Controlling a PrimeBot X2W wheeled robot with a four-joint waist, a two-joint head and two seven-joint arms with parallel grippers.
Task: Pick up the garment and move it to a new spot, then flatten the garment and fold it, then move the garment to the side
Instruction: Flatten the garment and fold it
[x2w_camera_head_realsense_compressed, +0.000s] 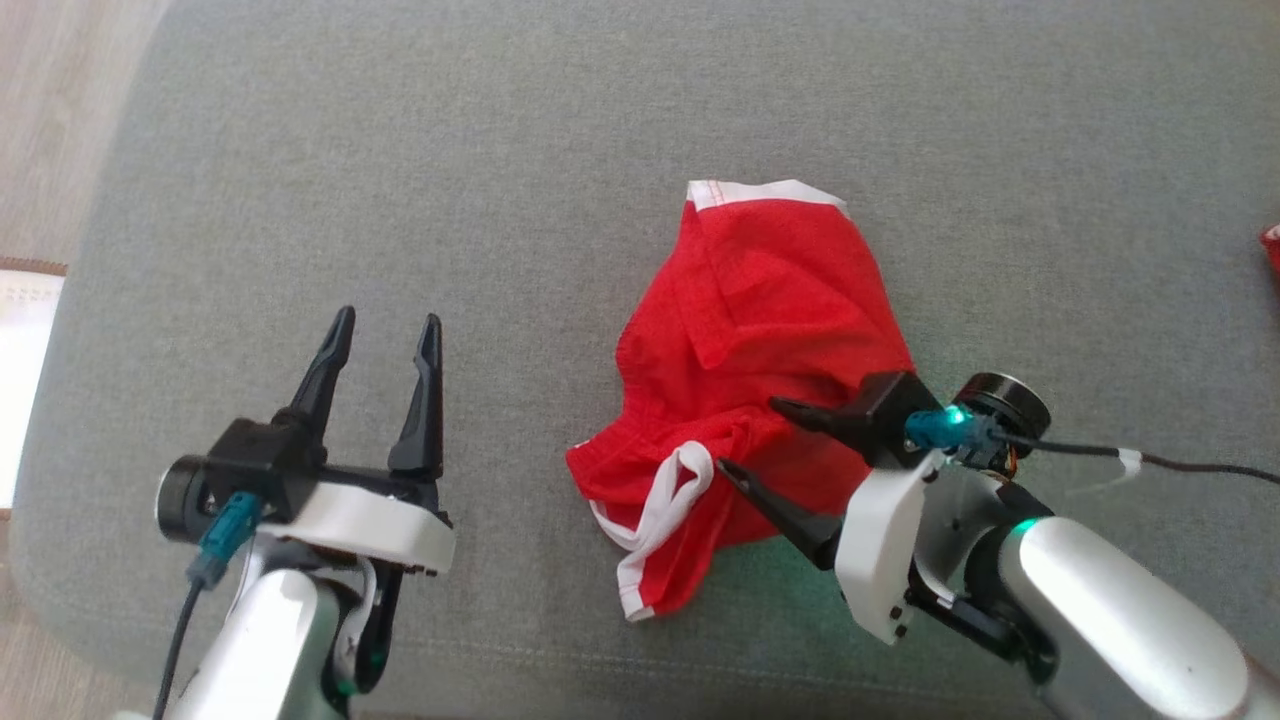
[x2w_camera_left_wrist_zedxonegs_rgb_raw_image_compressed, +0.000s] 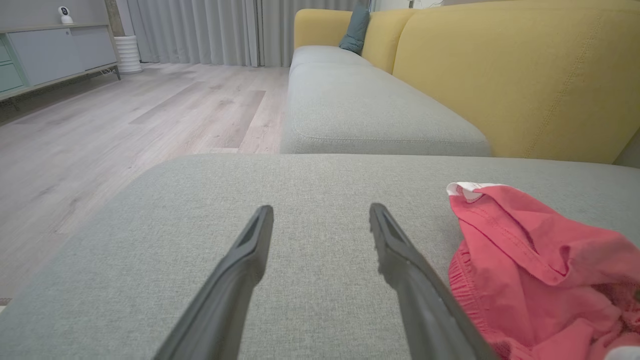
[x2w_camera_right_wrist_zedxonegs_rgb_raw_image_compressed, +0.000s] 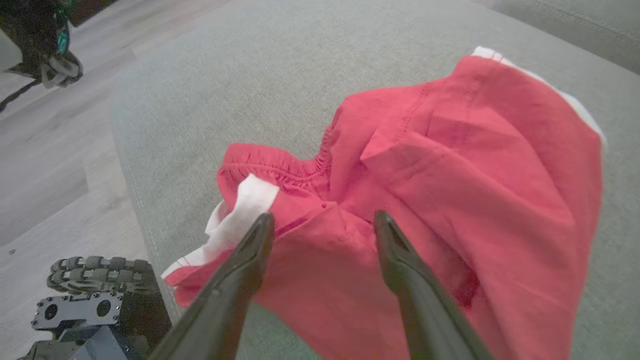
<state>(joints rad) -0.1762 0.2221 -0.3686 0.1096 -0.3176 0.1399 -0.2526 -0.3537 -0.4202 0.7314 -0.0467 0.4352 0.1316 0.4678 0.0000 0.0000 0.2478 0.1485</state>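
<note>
- Right gripper (x2w_camera_head_realsense_compressed: 748, 434), with two long dark fingers, is seen spread wide and holding nothing; its tips hang over the near right part of the crumpled red fabric garment with white trim (x2w_camera_head_realsense_compressed: 760, 300), pointing left.
- Left gripper (x2w_camera_head_realsense_compressed: 388, 320) is likewise spread wide and empty, poised over bare cushion at the near left, well apart from the garment.
- The garment is found right of centre on the grey woven sofa cushion (x2w_camera_head_realsense_compressed: 400, 150), bunched and part folded over itself, with a white trim loop (x2w_camera_head_realsense_compressed: 675, 490) at its near edge and a white hem band (x2w_camera_head_realsense_compressed: 765, 192) at its far edge.
- The step in hand is judged to be the first pick-up, so that the garment can be carried to a new spot.
- In the right wrist view a raised fold is seen between the two fingers; the fingers should be lowered so that this fold is straddled, one finger on each side.
- Several layers of red cloth should be pinched, since the thin white loop alone is likely to slip or stretch.
- The tips should be kept from digging into the cushion weave, which could be caught along with the cloth.
- Once gripped, the garment should be lifted fully clear before being carried, so that no trailing edge is dragged.
</note>
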